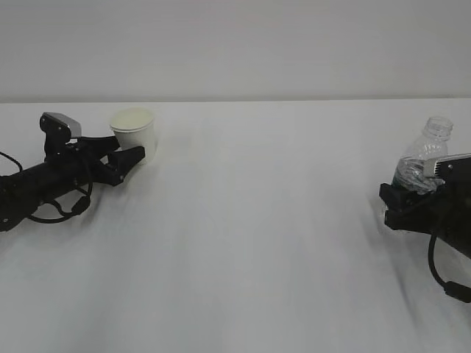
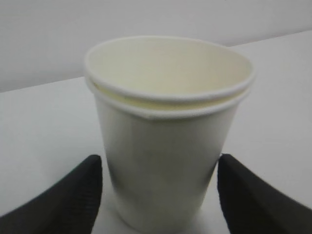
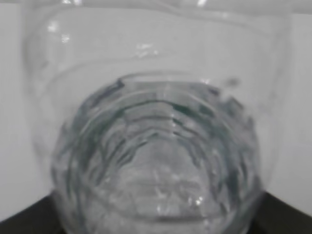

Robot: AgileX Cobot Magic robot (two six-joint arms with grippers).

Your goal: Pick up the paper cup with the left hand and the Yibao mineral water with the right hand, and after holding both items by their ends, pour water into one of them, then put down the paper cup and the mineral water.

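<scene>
The off-white paper cup (image 1: pixel 135 133) stands upright on the white table at the left. In the left wrist view the paper cup (image 2: pixel 165 146) fills the frame between the two black fingertips (image 2: pixel 73 195). My left gripper (image 1: pixel 132 157) (image 2: pixel 160 168) is open around the cup's lower half, with a thin gap on the left side. At the right edge, the capless clear Yibao mineral water bottle (image 1: pixel 425 154) leans slightly, its green band inside my right gripper (image 1: pixel 411 185), which is shut on it. The bottle (image 3: pixel 156 146) fills the right wrist view, with the right gripper (image 3: pixel 156 219) at its base.
The white table (image 1: pixel 250 235) runs back to a pale wall. Black cables loop beside the left arm (image 1: pixel 44 184) and below the right arm (image 1: pixel 441 243).
</scene>
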